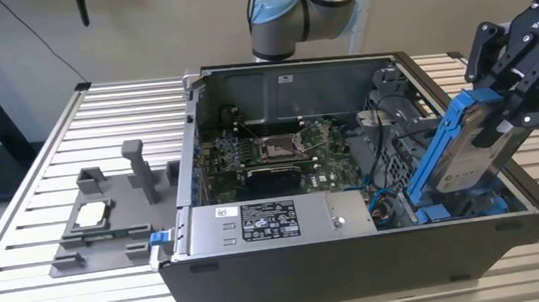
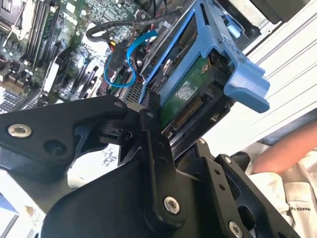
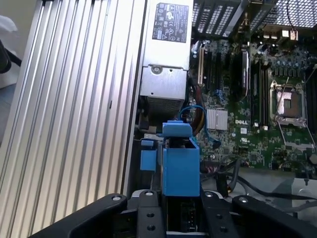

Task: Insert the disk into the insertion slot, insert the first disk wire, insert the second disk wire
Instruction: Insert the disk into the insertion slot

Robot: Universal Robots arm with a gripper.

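End effector (image 1: pixel 506 109) clamped on the disk (image 1: pixel 473 140), which is steeply tilted with its lower end at the insertion slot (image 1: pixel 444 211); exterior view shows its white label (image 1: pixel 458 174), second wrist view its green circuit board (image 2: pixel 184 94).

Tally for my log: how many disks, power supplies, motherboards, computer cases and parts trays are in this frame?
disk: 1, held by the gripper
power supply: 1
motherboard: 1
computer case: 1
grey parts tray: 1
Total: 5
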